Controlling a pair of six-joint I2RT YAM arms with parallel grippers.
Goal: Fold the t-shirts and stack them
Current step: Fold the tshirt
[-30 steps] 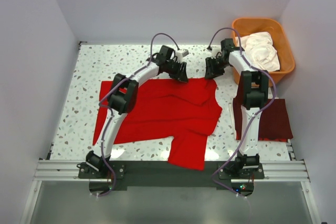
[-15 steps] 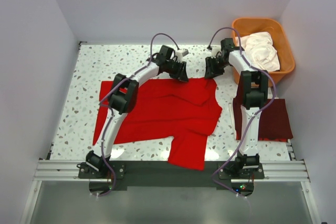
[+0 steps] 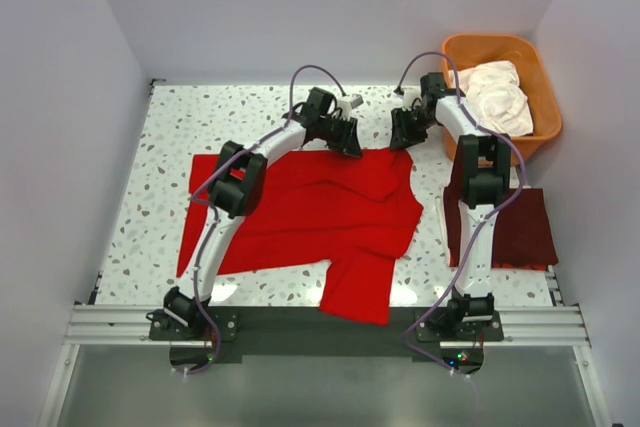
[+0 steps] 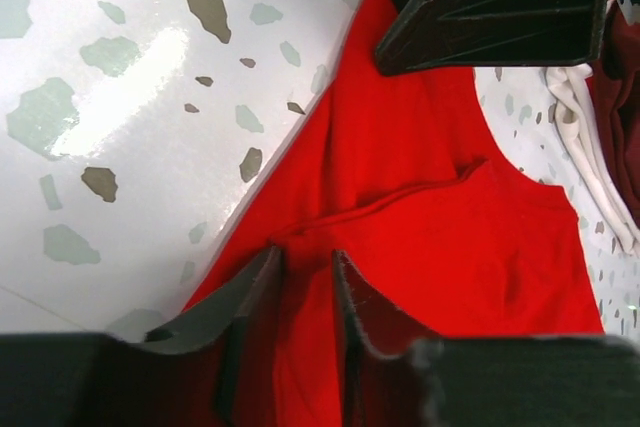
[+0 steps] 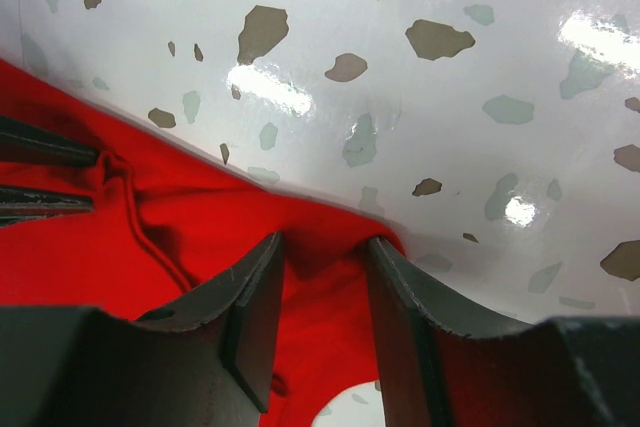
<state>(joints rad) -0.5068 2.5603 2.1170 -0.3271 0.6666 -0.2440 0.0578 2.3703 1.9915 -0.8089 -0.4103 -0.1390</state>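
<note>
Lying spread across the speckled table [image 3: 170, 127], the red t-shirt [image 3: 330, 212] is rumpling along its far edge. The overhead view is taking in the folded maroon t-shirt [image 3: 530, 232] and white t-shirts [image 3: 497, 97] in the orange tub [image 3: 500, 42], while the wrist views are showing red cloth between parted jaws on the left gripper [image 4: 305, 257] and right gripper [image 5: 325, 242], pinching or not I cannot tell.

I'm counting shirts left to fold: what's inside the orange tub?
White cloth is bunched in the orange tub; how many shirts it is, and anything beneath, is hidden.
</note>
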